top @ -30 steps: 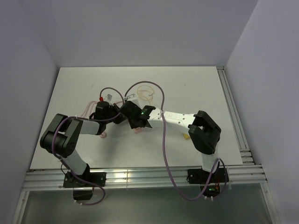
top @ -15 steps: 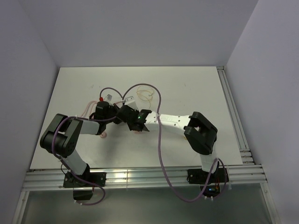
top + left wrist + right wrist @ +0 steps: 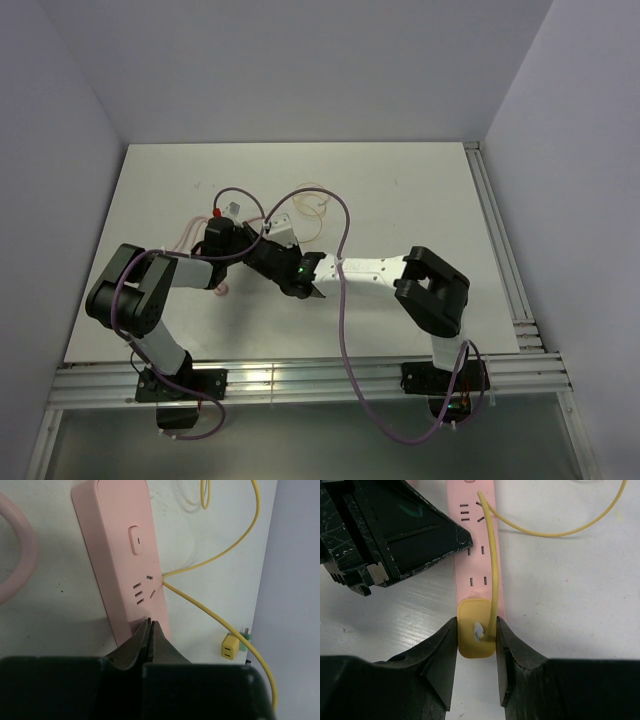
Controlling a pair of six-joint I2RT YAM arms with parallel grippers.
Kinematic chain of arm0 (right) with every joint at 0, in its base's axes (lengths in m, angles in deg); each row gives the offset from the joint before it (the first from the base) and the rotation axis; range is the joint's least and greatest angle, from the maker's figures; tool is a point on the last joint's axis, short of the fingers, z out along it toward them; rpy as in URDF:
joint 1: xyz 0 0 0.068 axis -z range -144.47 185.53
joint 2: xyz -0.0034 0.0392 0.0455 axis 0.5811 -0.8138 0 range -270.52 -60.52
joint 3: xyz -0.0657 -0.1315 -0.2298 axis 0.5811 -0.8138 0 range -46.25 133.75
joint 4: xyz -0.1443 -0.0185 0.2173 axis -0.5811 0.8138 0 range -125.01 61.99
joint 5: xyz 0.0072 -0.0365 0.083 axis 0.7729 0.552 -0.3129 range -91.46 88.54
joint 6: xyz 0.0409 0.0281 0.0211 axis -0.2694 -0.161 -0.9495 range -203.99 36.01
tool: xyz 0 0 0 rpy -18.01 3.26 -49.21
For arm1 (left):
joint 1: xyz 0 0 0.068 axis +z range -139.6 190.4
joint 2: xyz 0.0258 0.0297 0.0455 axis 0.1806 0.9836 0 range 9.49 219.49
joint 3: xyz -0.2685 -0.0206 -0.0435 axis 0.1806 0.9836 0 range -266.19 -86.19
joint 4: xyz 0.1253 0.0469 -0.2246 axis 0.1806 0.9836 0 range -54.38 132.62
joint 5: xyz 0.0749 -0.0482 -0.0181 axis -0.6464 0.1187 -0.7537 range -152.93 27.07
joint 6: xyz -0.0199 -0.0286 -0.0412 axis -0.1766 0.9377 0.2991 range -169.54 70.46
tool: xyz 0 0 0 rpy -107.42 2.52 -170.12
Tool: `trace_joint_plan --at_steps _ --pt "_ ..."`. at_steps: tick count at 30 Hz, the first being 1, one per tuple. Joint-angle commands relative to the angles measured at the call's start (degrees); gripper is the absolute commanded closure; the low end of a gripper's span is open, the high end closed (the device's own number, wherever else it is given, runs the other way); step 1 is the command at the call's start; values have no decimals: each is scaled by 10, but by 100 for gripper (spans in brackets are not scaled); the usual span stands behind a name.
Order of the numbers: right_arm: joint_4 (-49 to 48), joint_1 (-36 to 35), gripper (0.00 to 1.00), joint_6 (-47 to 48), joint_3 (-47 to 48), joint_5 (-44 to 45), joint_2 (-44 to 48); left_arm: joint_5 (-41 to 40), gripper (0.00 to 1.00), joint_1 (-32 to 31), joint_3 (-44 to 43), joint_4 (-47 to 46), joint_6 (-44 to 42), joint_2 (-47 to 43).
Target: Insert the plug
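A pink power strip (image 3: 476, 555) lies on the white table; it also shows in the left wrist view (image 3: 125, 560) with its switch at the far end. My right gripper (image 3: 476, 630) is shut on a yellow plug (image 3: 470, 642), which it holds against the strip's near end. The plug's yellow cable (image 3: 493, 555) rises from the plug and runs over the strip. My left gripper (image 3: 150, 623) is shut and empty, with its tips resting on the strip just past the sockets. In the top view both grippers, left (image 3: 243, 250) and right (image 3: 268, 252), meet at centre left and hide the strip.
A small yellow adapter with a green part (image 3: 231, 646) lies on the table to the right of the strip. The strip's pink cord (image 3: 27, 555) curves off to the left. Loose yellow cable (image 3: 315, 205) lies behind the grippers. A red-tipped cable connector is on my left arm.
My right arm has barely moved. The left arm has stayed put.
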Motion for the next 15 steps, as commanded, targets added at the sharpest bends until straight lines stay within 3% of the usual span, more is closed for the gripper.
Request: trace_joint_plan --at_steps 1,8,10,15 --pt "43 2 100 -19 -43 -70 -45 -9 100 -6 29 100 -19 12" --pt "57 16 98 34 5 -97 -40 -8 100 -6 27 105 -22 5" --pt "56 18 89 41 5 -102 -33 -10 100 -6 27 108 -24 2" --pt "34 25 53 52 -7 -122 3 -12 100 -6 28 108 -24 -2"
